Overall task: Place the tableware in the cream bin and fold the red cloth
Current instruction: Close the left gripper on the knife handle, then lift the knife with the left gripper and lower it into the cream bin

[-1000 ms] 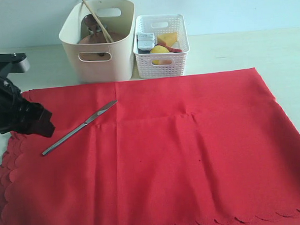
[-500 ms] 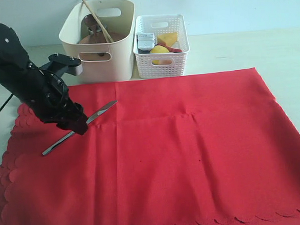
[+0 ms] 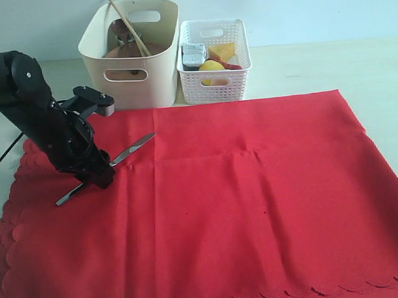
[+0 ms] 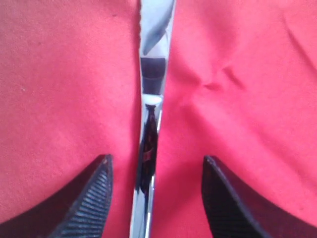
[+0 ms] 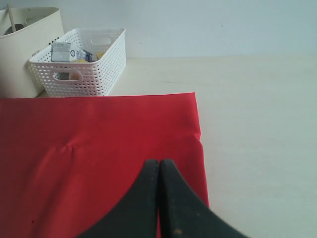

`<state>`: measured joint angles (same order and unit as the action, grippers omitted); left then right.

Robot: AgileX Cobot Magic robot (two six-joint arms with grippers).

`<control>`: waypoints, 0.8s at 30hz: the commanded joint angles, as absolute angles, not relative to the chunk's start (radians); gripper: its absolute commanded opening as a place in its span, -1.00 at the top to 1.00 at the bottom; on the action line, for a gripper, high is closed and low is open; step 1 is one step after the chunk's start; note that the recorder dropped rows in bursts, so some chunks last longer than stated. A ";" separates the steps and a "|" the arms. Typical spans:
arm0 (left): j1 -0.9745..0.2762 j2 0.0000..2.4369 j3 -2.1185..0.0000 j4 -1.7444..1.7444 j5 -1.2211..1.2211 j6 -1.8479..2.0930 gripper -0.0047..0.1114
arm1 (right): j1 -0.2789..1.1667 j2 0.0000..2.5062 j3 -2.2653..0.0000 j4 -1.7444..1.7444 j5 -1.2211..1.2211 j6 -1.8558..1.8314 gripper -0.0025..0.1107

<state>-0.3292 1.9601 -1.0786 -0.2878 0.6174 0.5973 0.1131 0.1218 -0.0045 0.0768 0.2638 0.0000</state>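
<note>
**Left pincer straddled the knife, no grab**

The left gripper [image 4: 156, 162] sat half open, one finger on each side of the metal knife [image 4: 150, 99]. Neither finger touched it, so nothing was gripped. In the exterior view this was left of centre, with the knife lying diagonally on the red cloth [image 3: 253, 199] that filled the lower frame. The cream bin [image 3: 154, 85] stood upper left with wooden chopsticks [image 3: 131, 28] poking out, and the white lattice basket [image 3: 213, 89] just beside it. The right gripper [image 5: 159, 166] was pinched fully together, holding nothing, above the cloth near its edge.

left arm [image 3: 38, 118]: matte black, grey-ended wrist block [image 3: 98, 100] | cable [image 3: 4, 154]: black | left end effector [image 4: 156, 159]: ribbed black fingers [image 4: 89, 198]
</note>
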 commanded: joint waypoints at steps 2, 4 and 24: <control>-0.333 1.979 -1.085 -0.272 0.598 0.601 0.00 | 0.110 0.116 0.000 0.078 0.258 0.000 0.96; -0.333 1.983 -1.085 -0.272 0.598 0.601 0.00 | 0.110 0.116 0.000 0.078 0.258 0.000 0.96; -0.333 1.927 -1.085 -0.281 0.665 0.599 0.91 | 0.110 0.116 0.000 0.078 0.258 0.000 0.96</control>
